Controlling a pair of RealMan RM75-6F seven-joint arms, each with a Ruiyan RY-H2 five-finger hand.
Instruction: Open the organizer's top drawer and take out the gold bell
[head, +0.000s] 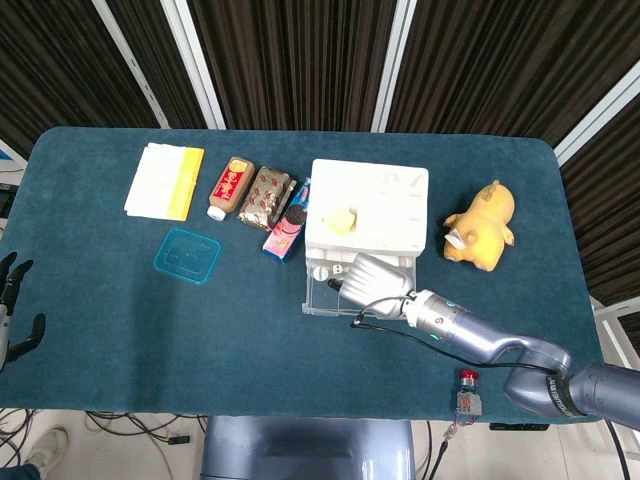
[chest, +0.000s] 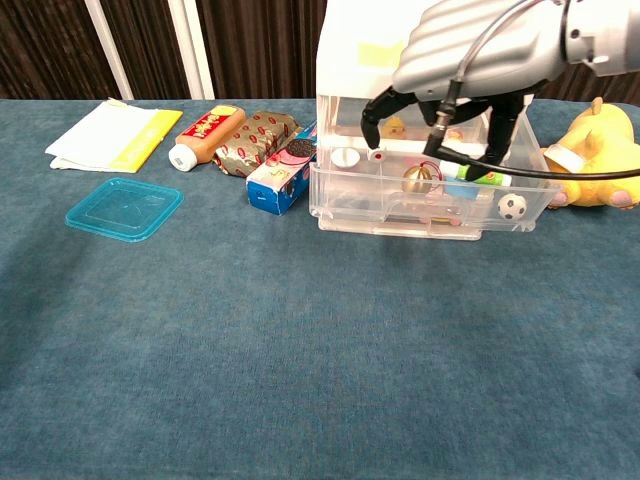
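— Where does the gold bell (chest: 418, 178) sit?

— In the pulled-out top drawer (chest: 430, 205) of the white organizer (head: 368, 207), at the centre right of the chest view. It rests on the drawer's floor, near the drawer's middle.

— And the right hand (chest: 470, 62)?

— Directly above the drawer, its dark fingers (chest: 497, 135) spread and pointing down into it on either side of the bell. In the chest view the bell shows between the fingers, below the palm, apart from them. The hand holds nothing; its fingers are apart.

— From the head view?

— The hand (head: 372, 279) covers the drawer just below centre frame, so the bell is hidden there.

— The left hand (head: 12, 310)?

— At the far left edge of the head view, off the tabletop (head: 120, 310), fingers spread, empty.

— Anything beside the bell?

— A small football (chest: 513, 204) at the drawer's right end.
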